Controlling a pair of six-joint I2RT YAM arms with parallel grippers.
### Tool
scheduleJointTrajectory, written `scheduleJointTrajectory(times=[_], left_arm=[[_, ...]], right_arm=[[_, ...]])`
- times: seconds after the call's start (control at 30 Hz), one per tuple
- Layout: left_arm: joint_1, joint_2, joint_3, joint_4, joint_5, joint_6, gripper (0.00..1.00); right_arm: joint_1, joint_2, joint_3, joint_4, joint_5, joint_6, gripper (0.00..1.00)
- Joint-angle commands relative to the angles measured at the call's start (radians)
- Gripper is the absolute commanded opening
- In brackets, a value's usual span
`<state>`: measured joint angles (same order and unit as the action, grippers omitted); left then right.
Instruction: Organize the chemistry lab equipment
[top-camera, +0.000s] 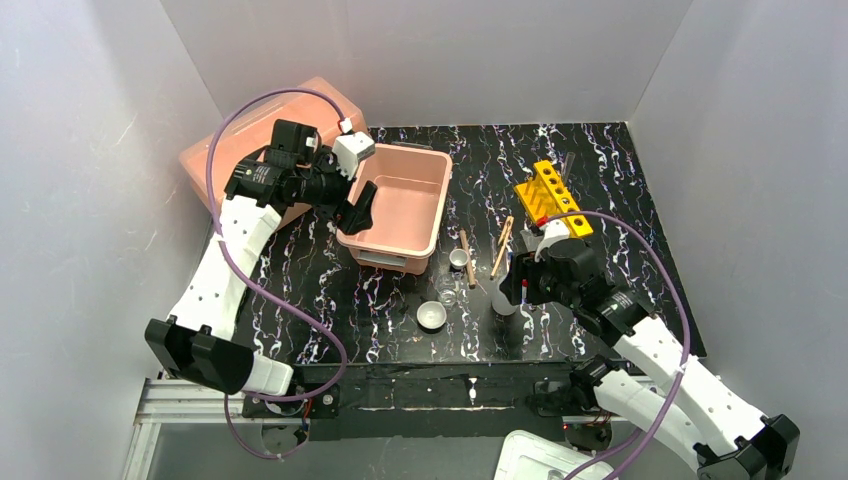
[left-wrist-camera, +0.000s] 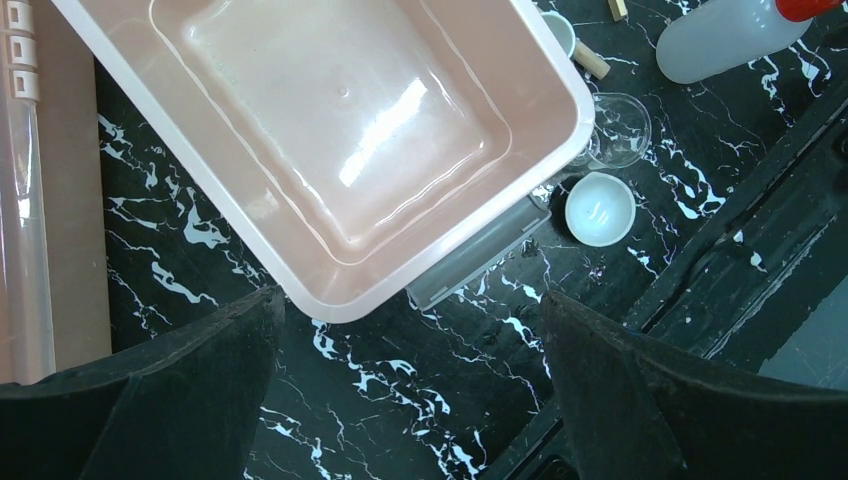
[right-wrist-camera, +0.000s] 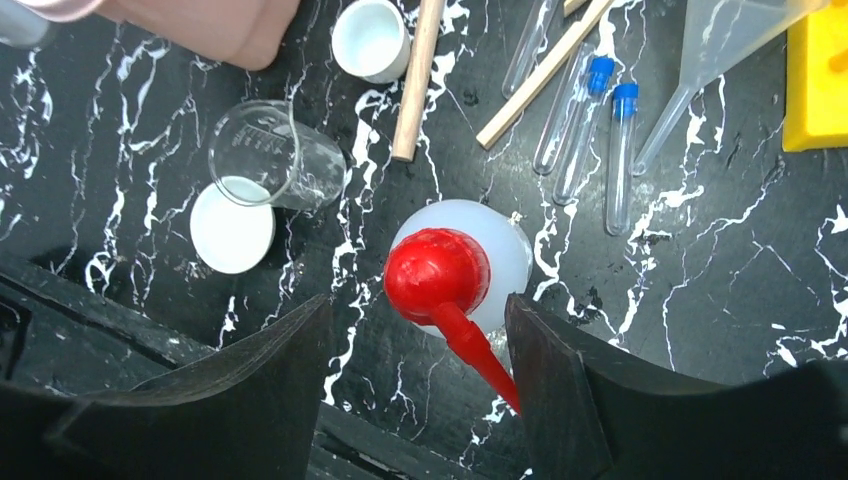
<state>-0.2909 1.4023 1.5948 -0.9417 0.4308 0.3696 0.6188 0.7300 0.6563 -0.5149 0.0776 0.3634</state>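
The white squeeze bottle (right-wrist-camera: 497, 245) with the red spout (right-wrist-camera: 440, 275) stands upright near the table's front. My right gripper (right-wrist-camera: 418, 308) is open around its top; the spout tip reaches the right finger (right-wrist-camera: 560, 360), and the left finger stands clear. Beside the bottle lie blue-capped thin tubes (right-wrist-camera: 588, 115), wooden sticks (right-wrist-camera: 418, 80), a clear funnel (right-wrist-camera: 720, 40), a glass beaker (right-wrist-camera: 270, 155), a white dish (right-wrist-camera: 232, 228) and a small white cup (right-wrist-camera: 370, 40). The yellow holed rack (top-camera: 552, 197) sits at the back right. My left gripper (left-wrist-camera: 410, 305) hangs open and empty by the pink tub's corner.
The pink rectangular tub (top-camera: 438, 200) sits left of centre with nothing in it. Behind it on the left is the large pink lidded box (top-camera: 230, 150). The black marbled mat ends at a dark front rail (top-camera: 450, 385). White walls close in three sides.
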Motion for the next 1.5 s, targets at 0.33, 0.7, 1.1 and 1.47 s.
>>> scheduleJointTrajectory(times=[0.33,0.7,1.1,1.47], left_arm=[[0.004,-0.035,0.017,-0.008,0.03,-0.007,0.98],[0.004,-0.04,0.013,-0.008,0.026,0.011,0.98],[0.004,-0.068,-0.017,0.0,0.017,0.011,0.98],[0.003,-0.076,-0.048,0.013,0.024,0.022,0.98]], right_arm=[[0.037,0.002,-0.011,0.044,0.103,-0.013,0.45],[0.039,-0.061,0.133,0.025,0.062,-0.092,0.28],[0.038,0.159,0.44,-0.105,0.067,-0.089,0.48],[0.005,0.201,0.259,-0.251,0.361,0.187,0.85]])
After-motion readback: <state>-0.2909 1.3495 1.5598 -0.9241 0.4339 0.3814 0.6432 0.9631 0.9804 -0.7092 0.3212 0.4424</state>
